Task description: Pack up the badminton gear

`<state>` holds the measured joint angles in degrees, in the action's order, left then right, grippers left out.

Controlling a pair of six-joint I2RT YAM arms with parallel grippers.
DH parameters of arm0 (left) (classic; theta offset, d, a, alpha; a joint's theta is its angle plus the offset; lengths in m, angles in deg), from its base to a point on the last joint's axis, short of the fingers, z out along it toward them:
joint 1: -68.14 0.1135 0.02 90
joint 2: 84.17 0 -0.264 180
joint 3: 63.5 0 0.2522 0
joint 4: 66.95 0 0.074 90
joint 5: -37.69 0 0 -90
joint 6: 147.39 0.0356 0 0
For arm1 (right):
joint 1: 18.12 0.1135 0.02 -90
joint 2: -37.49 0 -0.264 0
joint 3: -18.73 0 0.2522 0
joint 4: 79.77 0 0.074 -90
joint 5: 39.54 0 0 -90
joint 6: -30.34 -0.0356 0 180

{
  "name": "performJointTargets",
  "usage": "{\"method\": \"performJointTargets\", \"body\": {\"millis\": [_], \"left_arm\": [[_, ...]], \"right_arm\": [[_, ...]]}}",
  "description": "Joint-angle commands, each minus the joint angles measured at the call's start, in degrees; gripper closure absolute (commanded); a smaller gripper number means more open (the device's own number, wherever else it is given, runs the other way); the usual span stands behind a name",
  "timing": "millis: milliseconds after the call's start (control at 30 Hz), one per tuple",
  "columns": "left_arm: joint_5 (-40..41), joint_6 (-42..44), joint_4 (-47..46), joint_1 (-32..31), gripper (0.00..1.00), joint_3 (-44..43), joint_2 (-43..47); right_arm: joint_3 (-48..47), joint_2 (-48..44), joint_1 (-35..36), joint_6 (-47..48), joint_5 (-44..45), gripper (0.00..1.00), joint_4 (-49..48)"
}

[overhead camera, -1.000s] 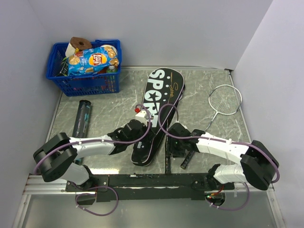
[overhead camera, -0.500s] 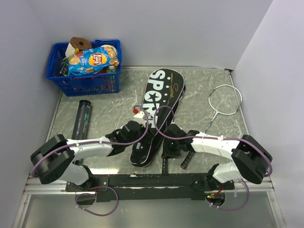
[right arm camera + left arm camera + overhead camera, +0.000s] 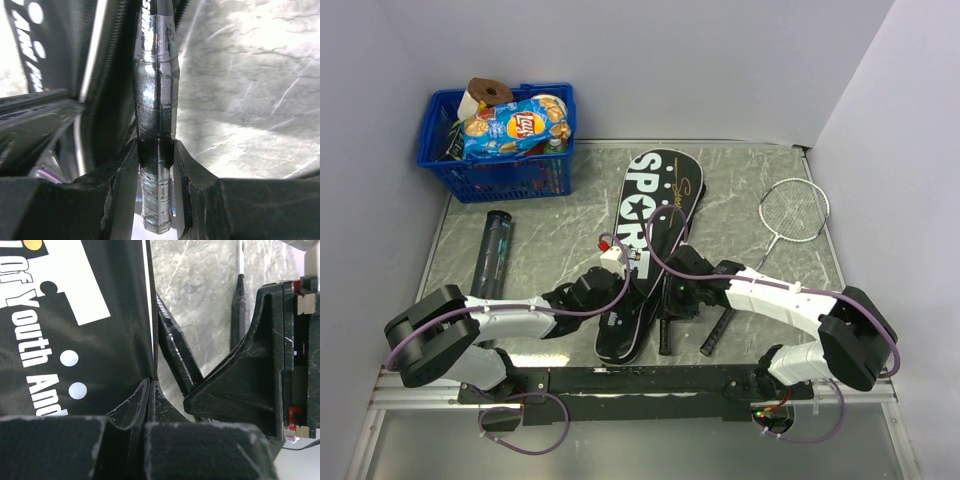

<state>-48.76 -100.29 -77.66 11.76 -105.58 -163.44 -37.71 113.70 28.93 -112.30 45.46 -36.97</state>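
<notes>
Cover (image 3: 645, 235) has swung since a second ago: its SPORT end was leaning right and now points straighter up the table. Right gripper (image 3: 673, 300) has come in toward it, and the racket handle (image 3: 665, 335) now sits just beside the cover's right edge.

Right wrist cam: fingers (image 3: 125, 175) clamped on the black taped handle, cover's zip edge just left of it.

Left gripper (image 3: 617, 303) is pinched closed on the cover's edge near the narrow end.

Second racket (image 3: 793, 208) lies to the right, head near the right wall. Tube (image 3: 495, 248) is left of the cover, well apart, in front of the blue basket (image 3: 500, 170) in the far-left corner.

Surface is a grey marbled tabletop (image 3: 560, 225) with plain white walls (image 3: 720, 70) on three sides and a metal rail (image 3: 420, 385) at the near edge.
</notes>
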Motion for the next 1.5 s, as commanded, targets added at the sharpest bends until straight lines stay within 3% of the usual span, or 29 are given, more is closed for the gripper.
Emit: {"method": "performJointTargets", "body": {"millis": [0, 433, 633, 833, 967, 1233, 1467], "left_arm": [[-2.94, -4.39, -3.74, -2.41, 0.99, 1.16, 1.66], [-3.03, -9.4, -9.19, -5.58, 0.99, 1.42, -0.8], [-3.02, -10.37, -11.57, -5.58, 0.99, 1.86, -2.03], [-2.5, -8.7, -9.9, -5.58, 0.99, 0.19, -3.26], [-1.97, -7.91, -9.37, -5.5, 0.99, -0.16, -3.27], [-2.15, -7.91, -9.02, -5.5, 0.99, -0.34, -1.77], [-1.36, -7.47, -7.96, -5.5, 0.99, -0.16, 0.25]], "right_arm": [[-4.08, -0.45, -1.95, 1.23, 2.09, 1.0, -3.72], [-6.98, 6.67, -3.72, -0.88, -2.74, 1.0, -13.47], [-5.14, 6.86, -3.72, -1.41, -4.59, 0.59, -17.0], [-2.06, 0.1, -3.72, -0.18, -1.08, 0.46, -13.05], [1.35, -6.57, -3.8, -0.27, 1.12, 0.46, -9.97], [9.09, -11.69, -3.8, -1.67, -0.01, 0.69, -10.76], [12.53, -16.08, -3.72, -0.53, -0.28, 0.75, -9.53]]}}
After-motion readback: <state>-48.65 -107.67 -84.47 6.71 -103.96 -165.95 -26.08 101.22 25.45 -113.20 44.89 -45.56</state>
